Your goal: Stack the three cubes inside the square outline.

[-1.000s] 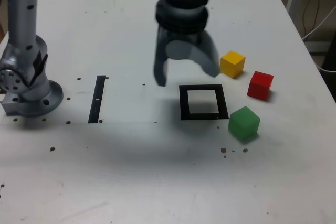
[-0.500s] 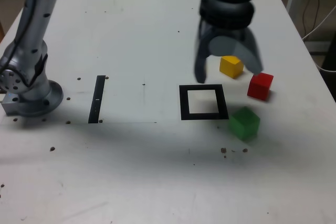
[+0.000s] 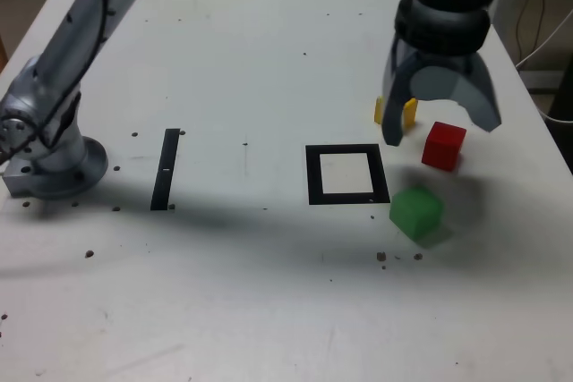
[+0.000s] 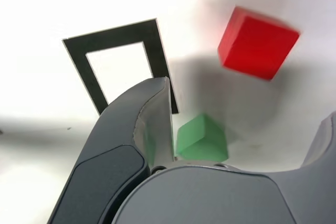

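The three small matte cubes lie on the white surface [image 3: 224,51], toward the exterior view's right, none of them inside the outline. Largest in the scene is that white surface, speckled with a few dark specks. On it, at the exterior view's left, stands the grey metal arm base [image 3: 45,154], with the arm rising out of view at the top. The grey claw [image 3: 441,128] hangs above the cubes with its jaws spread wide and nothing between them. The flat black square outline with a white centre [image 3: 347,174] lies near the middle, empty. A narrow black strip [image 3: 166,168] lies well apart from it, toward the exterior view's left. The green cube [image 3: 416,210] sits just beside the outline's near right corner in the exterior view. The red cube [image 3: 444,145] sits farther back, near the green one but apart from it. The yellow cube [image 3: 408,112] is partly hidden behind one claw finger.
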Motion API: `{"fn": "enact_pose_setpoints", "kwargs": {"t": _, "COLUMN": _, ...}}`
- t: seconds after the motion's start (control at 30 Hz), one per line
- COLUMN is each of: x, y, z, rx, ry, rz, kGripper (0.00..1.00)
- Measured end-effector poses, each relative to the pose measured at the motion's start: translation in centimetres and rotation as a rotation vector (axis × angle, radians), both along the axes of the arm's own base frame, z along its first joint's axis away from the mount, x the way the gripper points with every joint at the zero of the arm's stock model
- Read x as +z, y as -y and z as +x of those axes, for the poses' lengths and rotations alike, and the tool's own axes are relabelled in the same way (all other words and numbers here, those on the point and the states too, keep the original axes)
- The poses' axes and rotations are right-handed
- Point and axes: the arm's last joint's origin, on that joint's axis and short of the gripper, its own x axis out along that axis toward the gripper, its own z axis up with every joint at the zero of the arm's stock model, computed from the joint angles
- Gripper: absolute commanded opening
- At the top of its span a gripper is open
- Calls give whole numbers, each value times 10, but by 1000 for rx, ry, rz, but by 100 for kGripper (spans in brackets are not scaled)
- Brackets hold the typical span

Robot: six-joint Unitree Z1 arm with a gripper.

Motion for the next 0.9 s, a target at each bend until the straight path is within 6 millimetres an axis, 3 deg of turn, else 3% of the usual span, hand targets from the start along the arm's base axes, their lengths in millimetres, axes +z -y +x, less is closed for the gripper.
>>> {"fn": "enact_pose_setpoints", "kwargs": {"t": 0.43, "x": -10, "y": -24, "z": 22, "rx": -9, "ry": 7, "rz": 5, "kGripper": 99}}
{"fn": "enact_pose_setpoints", "kwargs": {"t": 0.9, "x": -12, "y": -31, "z": 23, "rx": -31, "ry": 0, "rz": 5, "kGripper": 99}}
